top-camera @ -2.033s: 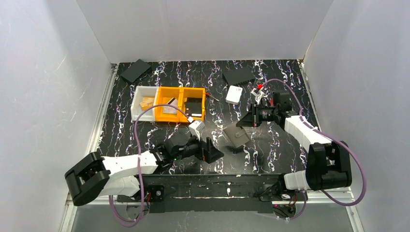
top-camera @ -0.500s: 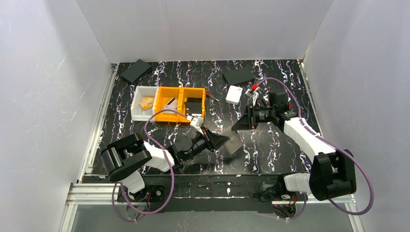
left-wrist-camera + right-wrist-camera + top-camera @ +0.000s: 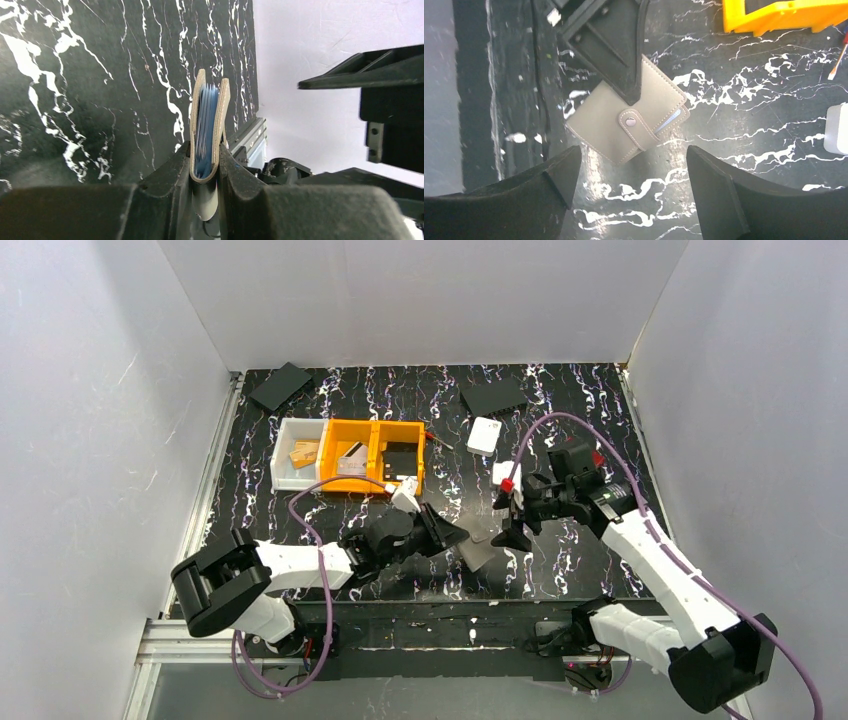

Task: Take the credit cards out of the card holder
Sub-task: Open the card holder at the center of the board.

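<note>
The card holder (image 3: 596,125) is a grey-taupe folded wallet, its strap snapped shut, lying low over the black marbled table (image 3: 580,540). My left gripper (image 3: 205,150) is shut on its folded edge, and its black fingers (image 3: 619,55) reach in from the upper left in the right wrist view. Between the two taupe walls (image 3: 196,120) show the blue edges of the credit cards (image 3: 206,117), and a pale blue sliver of them (image 3: 672,120) shows at the holder's side. My right gripper (image 3: 633,152) hangs open just to the right of the holder, touching nothing. From the top the holder (image 3: 487,543) lies between the left gripper (image 3: 455,535) and the right gripper (image 3: 515,518).
Orange bins (image 3: 372,455) and a white bin (image 3: 298,465) stand behind the left arm. A small white case (image 3: 484,435) lies behind the right gripper. Black flat pieces (image 3: 281,386) (image 3: 494,396) lie at the back. The table's front rail (image 3: 450,625) runs close by.
My right gripper has opened wide and swung to just right of the holder. The left gripper has closed on the holder and keeps its hold.
</note>
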You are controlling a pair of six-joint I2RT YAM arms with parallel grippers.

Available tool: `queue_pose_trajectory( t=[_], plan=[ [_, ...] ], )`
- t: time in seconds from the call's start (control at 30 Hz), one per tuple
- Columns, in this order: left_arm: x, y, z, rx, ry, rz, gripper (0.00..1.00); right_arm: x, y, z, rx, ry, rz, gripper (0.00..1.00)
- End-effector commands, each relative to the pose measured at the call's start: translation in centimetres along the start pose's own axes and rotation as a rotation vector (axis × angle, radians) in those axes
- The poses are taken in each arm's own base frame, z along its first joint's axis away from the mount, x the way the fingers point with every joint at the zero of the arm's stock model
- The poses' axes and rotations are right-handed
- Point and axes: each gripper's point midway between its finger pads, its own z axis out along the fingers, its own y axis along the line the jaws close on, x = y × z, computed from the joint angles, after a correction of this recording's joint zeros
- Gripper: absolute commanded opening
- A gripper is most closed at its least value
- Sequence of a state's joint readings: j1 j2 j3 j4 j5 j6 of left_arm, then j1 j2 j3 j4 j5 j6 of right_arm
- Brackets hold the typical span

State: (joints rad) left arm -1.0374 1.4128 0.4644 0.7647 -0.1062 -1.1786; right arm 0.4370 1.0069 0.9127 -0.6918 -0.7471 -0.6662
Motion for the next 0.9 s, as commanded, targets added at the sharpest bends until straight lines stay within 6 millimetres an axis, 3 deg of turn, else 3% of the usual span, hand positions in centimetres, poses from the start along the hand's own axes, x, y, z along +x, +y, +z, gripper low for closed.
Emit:
queue_pose_trajectory(
  t=[0.0, 0.2, 0.43, 0.87],
  plan=[
    [1.0, -1.2, -0.2, -0.064, 0.098, -0.078, 0.0, 1.9, 0.3, 0.0, -0.07, 0.087, -0.261, 0.84],
    [0.9, -1.4, -0.3, -0.069, 0.096, -0.091, 0.0, 1.3, 0.2, 1.5, -0.088, 0.024, -0.269, 0.74],
    [0.7, -2.3, 0.4, -0.062, 0.093, -0.124, 0.0, 2.8, 1.4, 3.0, -0.114, 0.036, -0.199, 0.61],
    [0.8, -3.5, 1.5, -0.048, 0.113, -0.151, 0.0, 4.1, 1.0, 4.8, -0.096, 0.091, -0.198, 0.58]
  ],
)
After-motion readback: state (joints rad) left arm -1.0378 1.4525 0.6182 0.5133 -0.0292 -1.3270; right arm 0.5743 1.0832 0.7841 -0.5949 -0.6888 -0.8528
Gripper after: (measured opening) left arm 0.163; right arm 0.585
